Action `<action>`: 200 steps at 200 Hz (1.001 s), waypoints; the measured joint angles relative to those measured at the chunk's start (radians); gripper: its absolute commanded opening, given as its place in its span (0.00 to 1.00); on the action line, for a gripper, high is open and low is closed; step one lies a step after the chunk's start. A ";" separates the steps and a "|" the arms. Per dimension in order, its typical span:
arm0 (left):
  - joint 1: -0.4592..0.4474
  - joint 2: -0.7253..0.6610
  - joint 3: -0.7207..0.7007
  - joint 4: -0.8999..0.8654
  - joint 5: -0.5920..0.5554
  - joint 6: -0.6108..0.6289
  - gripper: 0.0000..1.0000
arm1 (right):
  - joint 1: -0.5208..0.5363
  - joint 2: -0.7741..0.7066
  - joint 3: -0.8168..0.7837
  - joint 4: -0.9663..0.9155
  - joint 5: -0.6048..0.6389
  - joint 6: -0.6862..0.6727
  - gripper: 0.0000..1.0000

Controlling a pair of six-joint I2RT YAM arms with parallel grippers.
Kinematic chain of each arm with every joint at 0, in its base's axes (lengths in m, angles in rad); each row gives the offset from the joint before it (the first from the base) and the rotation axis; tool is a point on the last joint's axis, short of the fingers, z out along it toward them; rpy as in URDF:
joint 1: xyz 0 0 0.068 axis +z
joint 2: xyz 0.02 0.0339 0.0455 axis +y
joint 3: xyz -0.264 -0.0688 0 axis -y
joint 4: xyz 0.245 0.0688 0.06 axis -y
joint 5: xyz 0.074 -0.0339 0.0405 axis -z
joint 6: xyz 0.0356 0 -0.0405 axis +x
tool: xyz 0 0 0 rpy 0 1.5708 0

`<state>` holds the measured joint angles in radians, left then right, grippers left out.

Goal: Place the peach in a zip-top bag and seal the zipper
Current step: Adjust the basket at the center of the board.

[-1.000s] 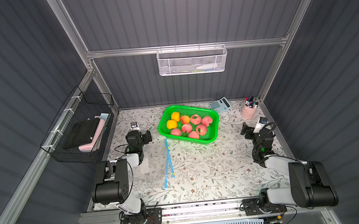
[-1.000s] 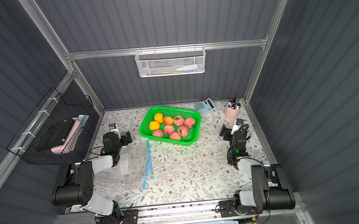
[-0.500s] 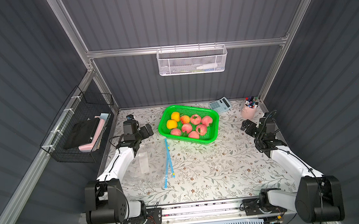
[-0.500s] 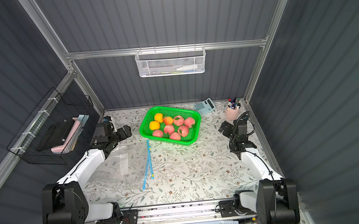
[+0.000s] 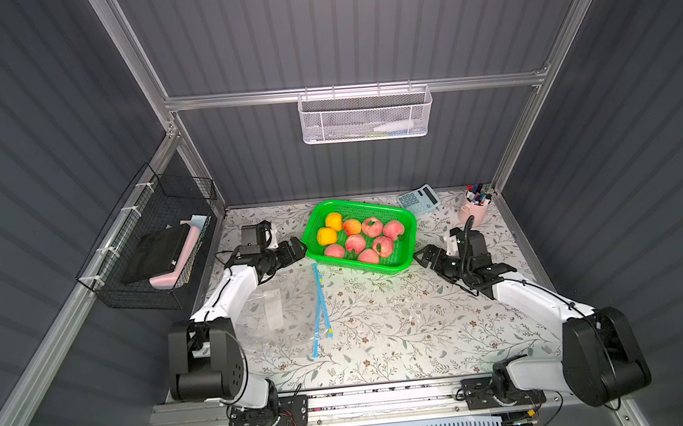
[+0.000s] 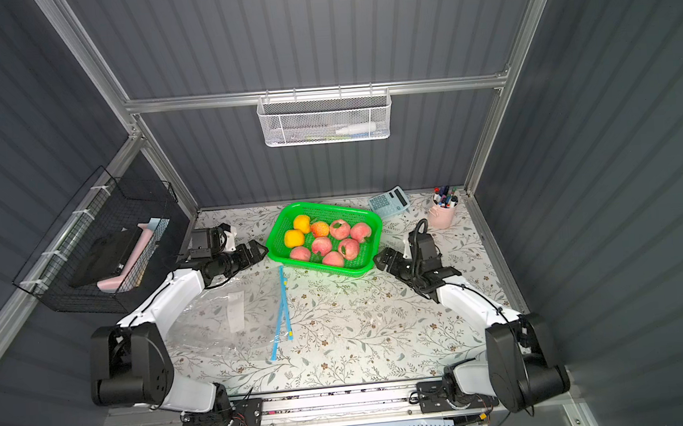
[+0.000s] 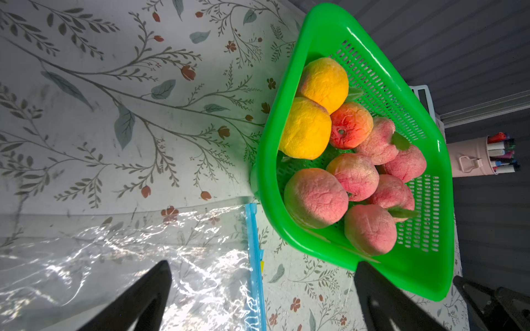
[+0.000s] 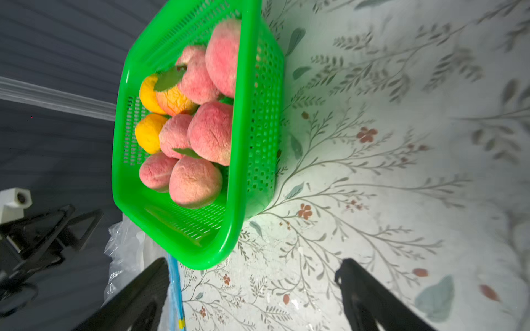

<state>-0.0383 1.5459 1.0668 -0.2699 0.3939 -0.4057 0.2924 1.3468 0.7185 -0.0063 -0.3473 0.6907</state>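
Left wrist view is showing you the relation that matters: the left gripper [image 7: 262, 265] is hanging with its fingers spread wide and empty. The peaches [image 7: 315, 197] are sitting just ahead of it inside the green basket [image 7: 265, 160], beyond the near rim.

In both top views this gripper is hovering just beside the basket's left end. The right gripper [image 5: 419, 254], fingers likewise apart and holding nothing, is facing the opposite end. Both are sitting about equally near, though the pink peach in the near left corner is lying closest to your left fingers.

The zip-top bag [image 5: 270, 309] is lying flat beside the left arm. Its blue zipper [image 5: 319, 302] is running lengthways from the basket toward the robot's base and looks unsealed.

You are going to have to rise over the basket wall to reach any fruit, and two yellow fruits [image 5: 334, 221] are crowding the far left corner. The calculator [image 5: 418, 200] is lying right against the basket's far right corner, and the pen cup [image 5: 474, 211] is standing well clear.
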 measured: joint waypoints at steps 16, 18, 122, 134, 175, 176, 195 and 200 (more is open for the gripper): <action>-0.005 0.075 0.061 0.000 0.015 -0.005 1.00 | 0.016 0.042 0.018 0.020 -0.023 0.018 0.93; -0.006 0.085 0.068 0.001 0.017 -0.006 1.00 | 0.018 0.048 0.020 0.023 -0.026 0.020 0.93; -0.113 0.345 0.336 -0.014 0.066 -0.007 0.98 | 0.021 0.233 0.206 0.087 -0.078 0.039 0.90; -0.111 0.345 0.336 -0.014 0.076 -0.012 0.98 | 0.017 0.260 0.236 0.082 -0.074 0.031 0.89; -0.111 0.344 0.317 -0.010 0.097 -0.018 0.99 | 0.010 0.341 0.341 0.035 -0.032 -0.014 0.89; -0.111 0.344 0.316 -0.010 0.098 -0.018 0.99 | 0.010 0.342 0.343 0.034 -0.031 -0.015 0.90; -0.116 0.344 0.293 -0.010 0.122 -0.019 0.99 | 0.008 0.375 0.382 0.027 -0.011 -0.037 0.92; -0.118 0.344 0.288 -0.011 0.128 -0.021 0.99 | 0.008 0.383 0.391 0.027 -0.005 -0.041 0.93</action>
<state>-0.1562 1.8904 1.3548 -0.2813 0.5217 -0.4271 0.3008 1.7294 1.1095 0.0208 -0.3523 0.6498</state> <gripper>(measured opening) 0.990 0.910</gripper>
